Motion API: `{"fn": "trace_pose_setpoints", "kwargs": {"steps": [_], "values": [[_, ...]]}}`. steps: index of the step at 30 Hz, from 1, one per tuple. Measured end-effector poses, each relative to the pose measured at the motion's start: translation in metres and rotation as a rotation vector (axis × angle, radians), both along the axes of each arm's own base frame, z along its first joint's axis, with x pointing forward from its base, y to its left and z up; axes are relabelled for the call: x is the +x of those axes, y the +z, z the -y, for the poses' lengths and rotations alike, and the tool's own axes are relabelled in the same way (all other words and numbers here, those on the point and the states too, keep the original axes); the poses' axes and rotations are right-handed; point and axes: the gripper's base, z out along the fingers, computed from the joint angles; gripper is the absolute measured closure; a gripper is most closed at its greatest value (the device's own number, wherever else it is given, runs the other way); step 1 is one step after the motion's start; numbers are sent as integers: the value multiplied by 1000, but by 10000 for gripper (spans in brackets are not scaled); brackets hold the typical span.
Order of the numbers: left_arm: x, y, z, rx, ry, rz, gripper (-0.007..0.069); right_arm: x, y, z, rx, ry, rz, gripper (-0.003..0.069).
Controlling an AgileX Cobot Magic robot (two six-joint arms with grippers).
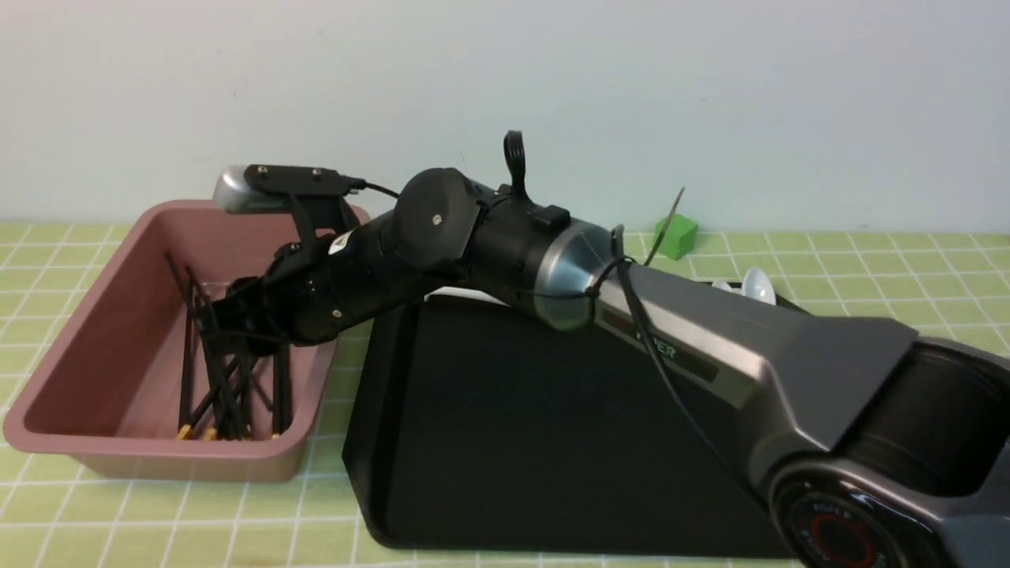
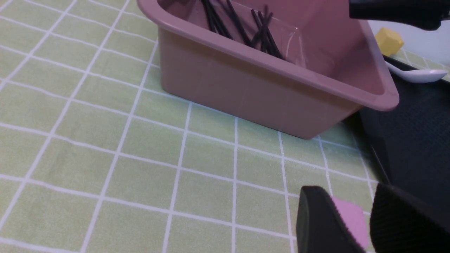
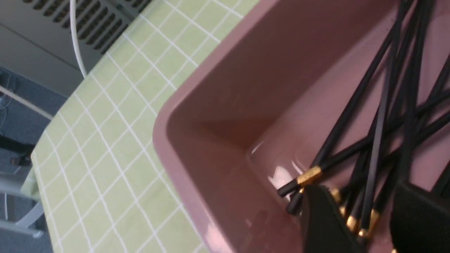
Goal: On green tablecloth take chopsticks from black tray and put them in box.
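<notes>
Now the right gripper hangs inside the deep dusty-pink plastic box, its fingers apart over the thin black gold-tipped chopsticks.

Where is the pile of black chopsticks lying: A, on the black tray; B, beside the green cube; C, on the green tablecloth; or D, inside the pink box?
D: the chopsticks lie crossed inside the box, with gold ends showing by its near wall.

The box is smooth, faintly glossy plastic, the black tray matt plastic, the green tablecloth cloth, the chopsticks matt with shiny gold ends.
</notes>
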Motion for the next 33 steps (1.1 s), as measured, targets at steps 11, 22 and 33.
{"fn": "trace_pose_setpoints", "kwargs": {"steps": [11, 22, 33], "values": [[0, 0, 0, 0, 0, 0, 386, -35, 115, 69, -221, 293, 78, 671], [0, 0, 0, 0, 0, 0, 386, -88, 251, 178, -290, -73, 301, 667], [0, 0, 0, 0, 0, 0, 386, -197, 230, 275, -433, -208, 239, 663]]}}
